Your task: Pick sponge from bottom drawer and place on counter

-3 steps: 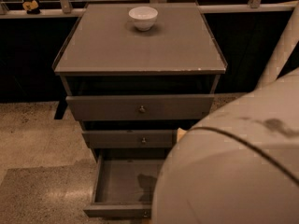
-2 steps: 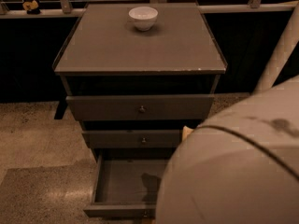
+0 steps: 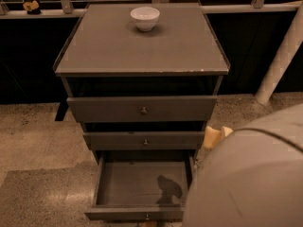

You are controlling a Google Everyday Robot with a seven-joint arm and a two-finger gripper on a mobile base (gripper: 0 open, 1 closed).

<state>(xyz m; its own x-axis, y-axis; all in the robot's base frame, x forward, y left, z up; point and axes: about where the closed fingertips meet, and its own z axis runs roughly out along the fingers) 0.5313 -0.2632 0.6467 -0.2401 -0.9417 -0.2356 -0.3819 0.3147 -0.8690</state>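
Camera view, only one there is.

Worktop (image 3: 142, 51): grey square top with a thin raised rim and small chips along the front edge near the front-right corner. The only thing on it is a white bowl (image 3: 145, 18), upright, at the middle of the back edge.

Three grey drawers sit under the front edge. The top drawer (image 3: 109, 109) and middle drawer (image 3: 118, 140) are each pulled out a little, and each has a small round knob at the centre. The bottom drawer (image 3: 128, 183) is pulled out well past both. Its grey floor is exposed and carries only a dark shadow (image 3: 168, 189) towards the right side.

Sponge (image 3: 213, 137): pale yellow with a wavy edge. It is not in the bottom drawer and not on the worktop. It sits below the front-right corner of the worktop, just off the right end of the middle drawer's front panel, at about that drawer's height. Only part of it shows. The rest is behind my arm (image 3: 251, 178), whose big pale shell fills the lower-right of the view. I can't tell if the sponge touches the drawer front.

My fingers are hidden behind the arm shell, somewhere beside the sponge. I can't tell how far open they are, but they have hold of the sponge.

Surroundings: speckled floor (image 3: 38, 136), a white post (image 3: 281, 56) leaning off the right edge of the worktop, a rail (image 3: 246, 7) behind the back edge, and a small yellowish object (image 3: 31, 6) on the ledge beyond the back-left corner.
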